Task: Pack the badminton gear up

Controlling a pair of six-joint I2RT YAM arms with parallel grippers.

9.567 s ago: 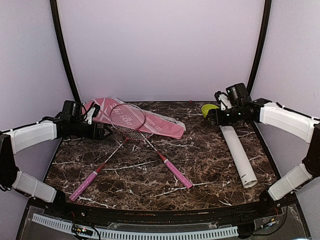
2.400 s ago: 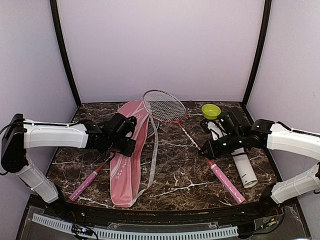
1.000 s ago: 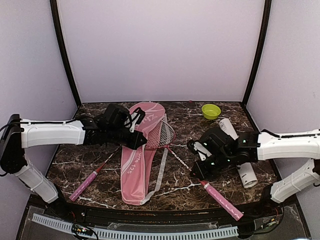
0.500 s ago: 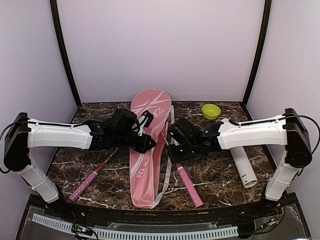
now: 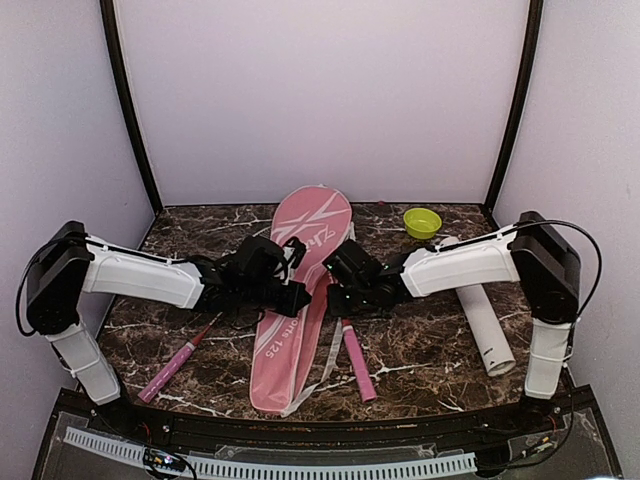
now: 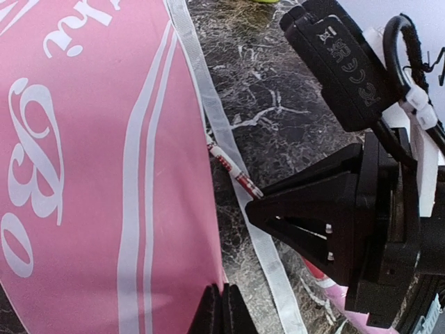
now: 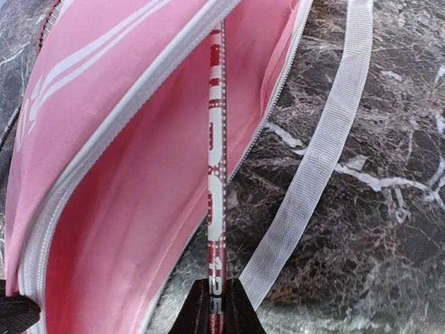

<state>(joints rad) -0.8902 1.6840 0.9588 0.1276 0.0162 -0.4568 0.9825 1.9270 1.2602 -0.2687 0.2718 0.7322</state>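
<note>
Racket (image 7: 216, 174) head-first in the cover (image 5: 300, 250)
Right claw (image 7: 216, 306) grips its shaft at the cover's mouth; left claw (image 6: 221, 313) pinches the cover's edge. Push straight along the cover, mouth lifted, so the frame doesn't catch.

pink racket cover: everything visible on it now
The racket cover is pink fabric with white lettering, stripes and zip edging; a white webbing strap trails off its right side. It lies lengthwise on the marble table, wide end far. Its side is unzipped and a racket shaft runs into the opening, head out of sight. The left gripper is shut on its edge; the right gripper holds the shaft.
</note>
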